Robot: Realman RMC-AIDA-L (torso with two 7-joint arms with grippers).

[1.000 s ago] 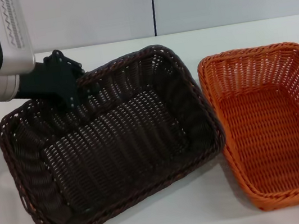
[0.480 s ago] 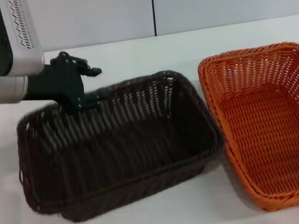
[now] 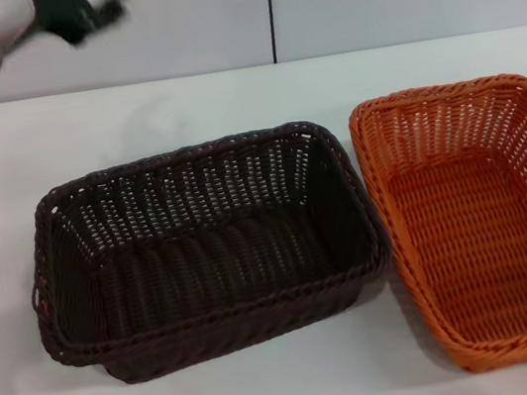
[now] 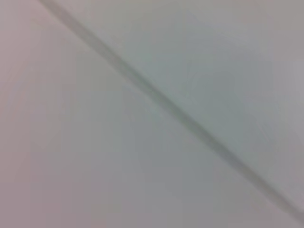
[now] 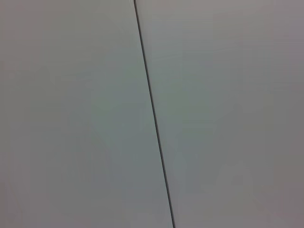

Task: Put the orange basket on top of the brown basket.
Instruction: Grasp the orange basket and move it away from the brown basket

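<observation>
So the brown basket sits flat mid-table, the orange basket just beside it, untouched. The left gripper hangs high up, far-left; can't tell if its fingers are apart. Next move, probably: grab the orange rim and lift it over.

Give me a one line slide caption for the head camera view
Dark brown woven basket and bright orange woven basket side by side on the white table; left gripper raised at far left.

head: high, facing down-forward | wrists: close on blank panels
</observation>
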